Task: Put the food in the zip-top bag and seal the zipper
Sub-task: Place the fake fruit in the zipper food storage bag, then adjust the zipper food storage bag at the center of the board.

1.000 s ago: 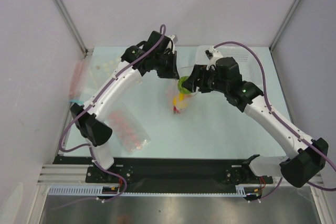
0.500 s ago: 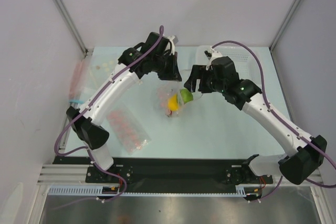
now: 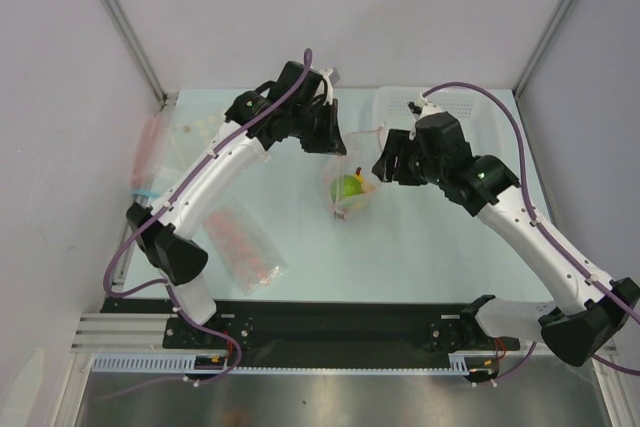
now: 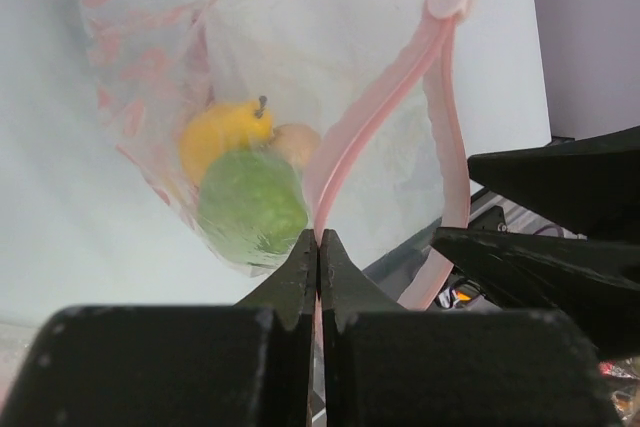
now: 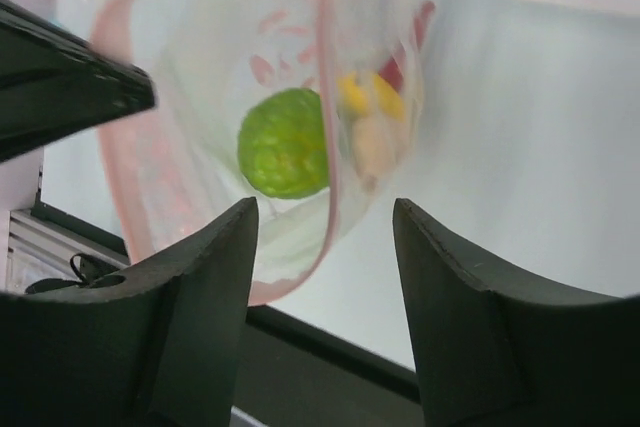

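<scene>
Pale blue-green tabletop spreads under both arms, with white walls around it. At its middle the left gripper is clenched on the zipper, pinching the pink strip and holding the zip-top bag up off the surface with its mouth gaping. The right gripper stands just right of that mouth, jaws apart and empty. A second ago it carried the green round fruit over the opening; now that fruit sits at the bottom of the bag, touching the yellow pear-like fruit and the beige bulb. A red streak behind them is probably the chili, though plastic blurs it. Judging from this, loading looks finished and the mouth is unsealed, so closing the strip is what remains. Well to the near left lies a flat packet of pink-red pieces, untouched.
</scene>
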Motion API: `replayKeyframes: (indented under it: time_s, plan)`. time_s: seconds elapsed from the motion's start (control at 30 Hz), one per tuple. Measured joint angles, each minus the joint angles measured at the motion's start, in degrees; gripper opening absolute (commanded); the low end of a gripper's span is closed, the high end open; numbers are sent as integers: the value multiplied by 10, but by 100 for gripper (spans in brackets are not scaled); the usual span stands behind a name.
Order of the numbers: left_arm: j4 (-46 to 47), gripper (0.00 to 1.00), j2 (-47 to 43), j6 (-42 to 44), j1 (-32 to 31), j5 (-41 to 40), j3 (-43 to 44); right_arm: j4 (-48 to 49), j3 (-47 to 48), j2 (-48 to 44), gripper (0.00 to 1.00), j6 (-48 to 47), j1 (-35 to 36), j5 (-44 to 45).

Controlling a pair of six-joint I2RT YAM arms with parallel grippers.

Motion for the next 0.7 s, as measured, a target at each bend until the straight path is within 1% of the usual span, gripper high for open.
replayKeyframes:
  time_s: [0.07,0.1,0.2,0.23,0.3,0.33,0.57,0.7]
  plan:
    - [0,0,0,0,0,0,0,-7,-17,-1,51,7,0,0]
    - [0,0,0,0,0,0,0,-11,-24,0,40,8,0,-1]
    - [0,0,0,0,0,0,0,-21,-30,0,22,12,0,-4]
    - [0,0,0,0,0,0,-1,-20,-30,0,10,12,0,-4]
    - [0,0,-2,0,-1,0,-5,-20,-29,1,1,11,0,-5]
    - [-1,0,-3,0,-2,0,-6,-20,-28,2,0,10,0,-5]
    - [-22,0,-3,-1,-22,-2,-6,-13,23,31,0,1,-2,-18]
    - [-55,0,3,-1,-46,-10,25,1,38,32,0,-3,-2,-33]
